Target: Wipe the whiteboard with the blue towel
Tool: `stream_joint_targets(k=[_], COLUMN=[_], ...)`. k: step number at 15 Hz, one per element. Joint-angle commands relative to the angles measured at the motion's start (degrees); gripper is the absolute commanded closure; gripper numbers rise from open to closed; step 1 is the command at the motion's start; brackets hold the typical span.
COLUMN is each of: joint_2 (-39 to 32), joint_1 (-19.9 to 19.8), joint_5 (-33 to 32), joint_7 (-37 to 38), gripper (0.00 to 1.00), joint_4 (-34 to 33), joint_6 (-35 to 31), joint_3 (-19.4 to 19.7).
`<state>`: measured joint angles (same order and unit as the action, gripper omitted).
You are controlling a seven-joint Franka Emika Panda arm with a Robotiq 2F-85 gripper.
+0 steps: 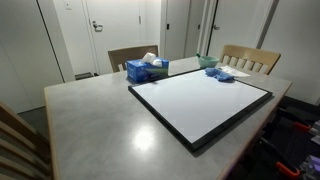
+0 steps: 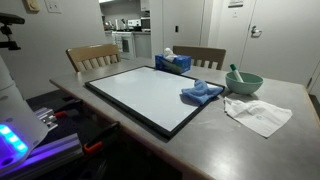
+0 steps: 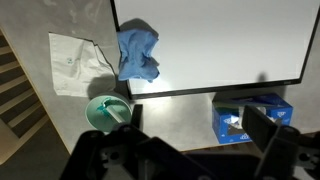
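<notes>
Right, my bench (image 1: pixel 80 120) carries the whiteboard (image 1: pixel 200 105) lying flat, and the blue towel (image 2: pixel 200 93) sits crumpled over its edge, near the green bowl (image 2: pixel 243 82). My hand (image 3: pixel 195 140) hangs above, fingers spread, grasping nothing.

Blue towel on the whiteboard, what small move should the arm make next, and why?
Probably bring the open gripper over the blue towel. In the wrist view the gripper is empty and high above the table, and the towel lies crumpled at the whiteboard's edge, off to one side of it.
</notes>
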<state>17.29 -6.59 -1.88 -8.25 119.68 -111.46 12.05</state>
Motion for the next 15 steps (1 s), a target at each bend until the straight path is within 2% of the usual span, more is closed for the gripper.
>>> stream_joint_targets(k=[1, 7, 12, 15], joint_2=[-4.0, -9.4, -14.3, -13.4], joint_1=[-0.2, -0.6, -1.4, -1.3], joint_5=[0.0, 1.0, -0.6, -0.5], joint_7=[-5.4, -11.1, -11.7, -10.1], gripper=[0.0, 0.0, 0.0, 0.0], joint_4=[-0.8, -0.4, -0.9, -0.2], joint_6=[-3.7, -9.3, -9.4, -8.9], joint_3=[0.4, 0.9, 0.8, 0.2])
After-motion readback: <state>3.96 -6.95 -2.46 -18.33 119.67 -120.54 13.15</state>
